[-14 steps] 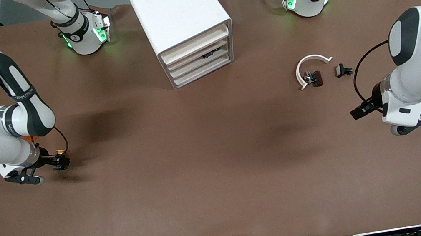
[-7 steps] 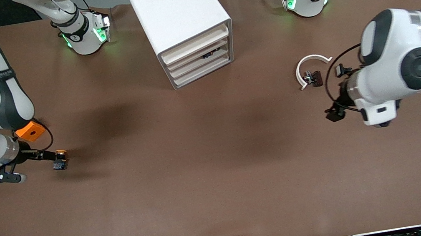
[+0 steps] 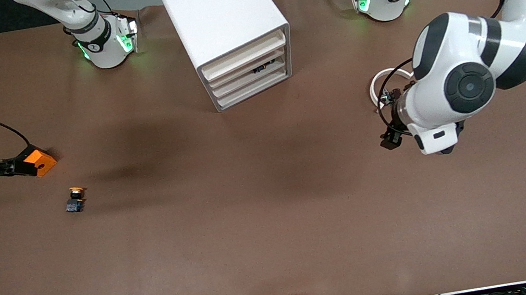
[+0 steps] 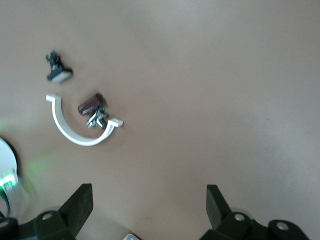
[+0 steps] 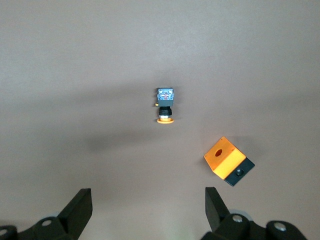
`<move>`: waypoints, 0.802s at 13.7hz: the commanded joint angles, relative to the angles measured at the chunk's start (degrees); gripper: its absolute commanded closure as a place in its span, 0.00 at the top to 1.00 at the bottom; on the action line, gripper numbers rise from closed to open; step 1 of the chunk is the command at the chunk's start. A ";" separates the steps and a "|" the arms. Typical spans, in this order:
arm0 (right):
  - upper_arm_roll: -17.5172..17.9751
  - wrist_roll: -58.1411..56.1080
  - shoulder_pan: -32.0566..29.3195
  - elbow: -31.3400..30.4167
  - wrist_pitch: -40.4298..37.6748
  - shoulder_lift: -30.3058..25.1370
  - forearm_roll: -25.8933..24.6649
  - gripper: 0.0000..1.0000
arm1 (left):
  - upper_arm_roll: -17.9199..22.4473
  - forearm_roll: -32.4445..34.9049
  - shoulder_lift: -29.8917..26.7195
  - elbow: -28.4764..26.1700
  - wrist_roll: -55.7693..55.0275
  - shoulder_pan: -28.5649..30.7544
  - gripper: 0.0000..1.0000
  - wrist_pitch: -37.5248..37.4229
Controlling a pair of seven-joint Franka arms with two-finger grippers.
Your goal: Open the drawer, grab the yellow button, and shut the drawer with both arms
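Note:
The button [image 3: 75, 199], with its orange cap and blue base, lies on its side on the brown table toward the right arm's end; it also shows as the button [image 5: 165, 106] in the right wrist view. My right gripper [image 5: 147, 200] hangs open and empty in the air, over bare table beside it. The white cabinet [image 3: 220, 11] stands midway between the two arms' bases, its top drawer [image 3: 244, 55] pushed in flush. My left gripper [image 4: 149, 197] is open and empty, up over the table next to the white arc [image 4: 75, 132].
An orange square block [image 3: 39, 162] with a hole lies a little farther from the front camera than the button. Small black parts [image 4: 92, 105] sit inside the white arc and one [image 4: 57, 70] beside it. The left arm's bulky wrist [image 3: 459, 85] hides most of them from the front camera.
My right gripper has risen and drawn away from the button toward its end of the table, leaving the button lying there. The left arm has swung in over the white arc.

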 commanded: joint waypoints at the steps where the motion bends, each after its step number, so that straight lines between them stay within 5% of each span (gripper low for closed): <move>1: 0.06 -3.14 0.51 6.41 -5.63 1.10 -0.35 1.00 | 0.35 0.46 -5.29 -0.80 8.56 1.18 1.00 -1.30; 5: -0.29 -4.74 0.16 15.21 -10.30 1.89 -0.17 1.00 | 0.26 0.46 -9.43 -0.88 17.35 3.90 1.00 -1.30; 11: -0.29 -2.74 0.25 19.88 -17.05 1.10 -0.17 1.00 | 0.18 0.46 -17.78 -2.82 34.83 10.31 1.00 -3.49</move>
